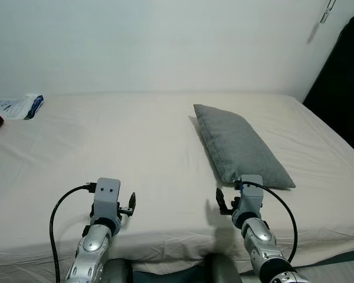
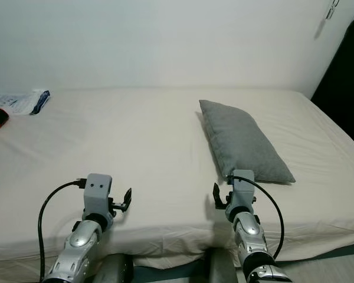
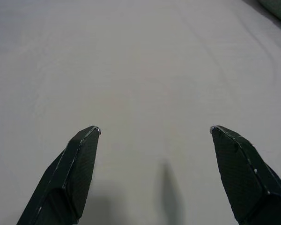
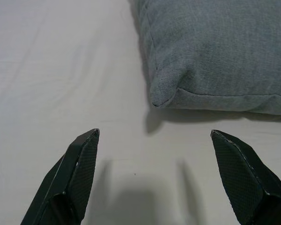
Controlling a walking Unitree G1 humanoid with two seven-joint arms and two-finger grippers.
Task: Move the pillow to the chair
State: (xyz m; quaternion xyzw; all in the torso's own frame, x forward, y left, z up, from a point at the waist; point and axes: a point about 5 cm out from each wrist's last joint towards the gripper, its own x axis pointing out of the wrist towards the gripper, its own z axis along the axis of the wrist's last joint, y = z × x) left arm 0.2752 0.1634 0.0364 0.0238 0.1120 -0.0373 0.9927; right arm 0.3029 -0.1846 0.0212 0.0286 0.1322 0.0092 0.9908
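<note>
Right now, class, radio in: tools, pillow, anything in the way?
Left tool open over bare bed sheet. Right tool open, just short of grey pillow corner. Pillow flat on bed, untouched. Nothing between.

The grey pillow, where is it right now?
The pillow lies flat on the bed, right of centre in the head views, its near corner just ahead of the open right gripper.

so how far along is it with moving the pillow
Barely started. The grey pillow lies flat on the bed, ungrasped. The right gripper is open just short of its near corner; the left gripper is open over bare sheet. Grasping, lifting and carrying all remain.
</note>
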